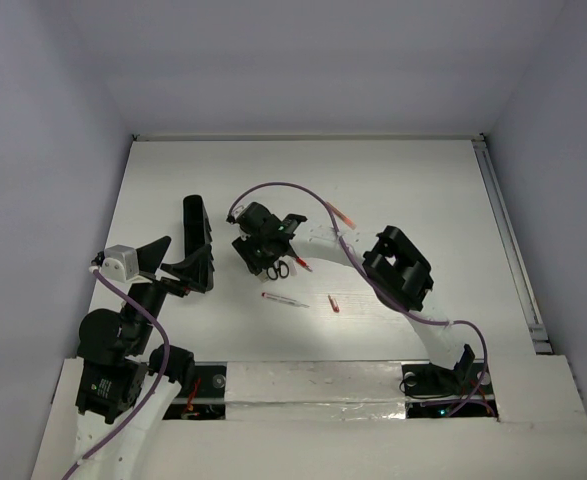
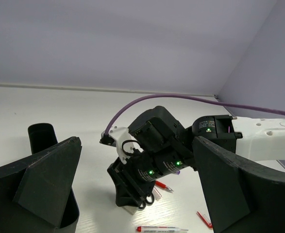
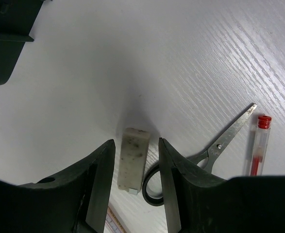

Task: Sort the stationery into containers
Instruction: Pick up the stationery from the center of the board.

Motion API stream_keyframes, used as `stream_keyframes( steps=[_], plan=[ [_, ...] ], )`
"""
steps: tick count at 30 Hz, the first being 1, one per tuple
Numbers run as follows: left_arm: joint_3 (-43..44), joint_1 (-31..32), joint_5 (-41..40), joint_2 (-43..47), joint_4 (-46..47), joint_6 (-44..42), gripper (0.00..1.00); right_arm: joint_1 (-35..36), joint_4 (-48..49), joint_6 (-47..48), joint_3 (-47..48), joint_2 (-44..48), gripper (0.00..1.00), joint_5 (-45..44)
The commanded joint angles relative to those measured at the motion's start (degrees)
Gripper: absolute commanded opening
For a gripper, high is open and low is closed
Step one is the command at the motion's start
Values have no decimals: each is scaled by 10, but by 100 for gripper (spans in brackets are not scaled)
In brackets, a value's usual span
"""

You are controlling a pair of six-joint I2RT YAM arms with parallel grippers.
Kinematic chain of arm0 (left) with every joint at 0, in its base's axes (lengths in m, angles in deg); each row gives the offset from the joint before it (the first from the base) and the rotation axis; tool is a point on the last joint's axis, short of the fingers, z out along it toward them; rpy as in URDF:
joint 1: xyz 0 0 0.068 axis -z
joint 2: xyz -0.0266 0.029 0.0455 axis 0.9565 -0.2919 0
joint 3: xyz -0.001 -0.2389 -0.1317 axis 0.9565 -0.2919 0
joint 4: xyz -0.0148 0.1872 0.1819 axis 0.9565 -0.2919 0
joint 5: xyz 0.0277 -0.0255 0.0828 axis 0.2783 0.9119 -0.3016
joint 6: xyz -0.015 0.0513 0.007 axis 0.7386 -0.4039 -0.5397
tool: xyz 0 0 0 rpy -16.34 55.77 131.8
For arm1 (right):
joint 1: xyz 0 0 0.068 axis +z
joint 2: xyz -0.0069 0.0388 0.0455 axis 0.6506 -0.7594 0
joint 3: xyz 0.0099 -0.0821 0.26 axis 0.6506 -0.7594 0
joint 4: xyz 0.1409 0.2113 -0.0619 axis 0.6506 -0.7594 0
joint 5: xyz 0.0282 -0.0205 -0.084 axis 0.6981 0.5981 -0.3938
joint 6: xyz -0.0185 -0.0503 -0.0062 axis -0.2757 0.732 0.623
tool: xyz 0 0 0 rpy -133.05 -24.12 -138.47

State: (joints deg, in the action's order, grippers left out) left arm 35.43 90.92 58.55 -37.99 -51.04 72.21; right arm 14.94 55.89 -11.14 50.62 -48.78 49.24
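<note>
Table, white. Box, long, black, stood left of centre beside left gripper, whose jaws were spread wide and held nothing. Right gripper, jaws partly spread. Scissors, black-handled. Pen, red-capped, beside scissors. Eraser, speckled white, lay between right fingers, unpinched.

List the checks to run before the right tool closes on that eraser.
1. Eraser centred in the right tool: ok, gap on each side.
2. Scissors clear of the grasp: not ok, a handle loop lies close beside the eraser, partly under one finger.
3. Pen clear: ok, beyond the scissors.
4. Fingertips low enough: cannot tell.
5. Left tool out of the way: ok, open, beside the black box.
</note>
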Motion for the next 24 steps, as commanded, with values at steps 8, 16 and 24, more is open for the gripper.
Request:
stream_keyframes(
  steps=[8, 16, 24],
  plan=[
    [-4, -2, 9, 1, 26, 3, 99, -1, -5, 1, 26, -17, 48, -7],
    [-4, -2, 8, 3, 25, 2, 99, -1, -5, 2, 52, -27, 30, -33],
    [-4, -2, 10, 1, 26, 2, 99, -1, 133, -19, 31, 76, 15, -24]
  ],
)
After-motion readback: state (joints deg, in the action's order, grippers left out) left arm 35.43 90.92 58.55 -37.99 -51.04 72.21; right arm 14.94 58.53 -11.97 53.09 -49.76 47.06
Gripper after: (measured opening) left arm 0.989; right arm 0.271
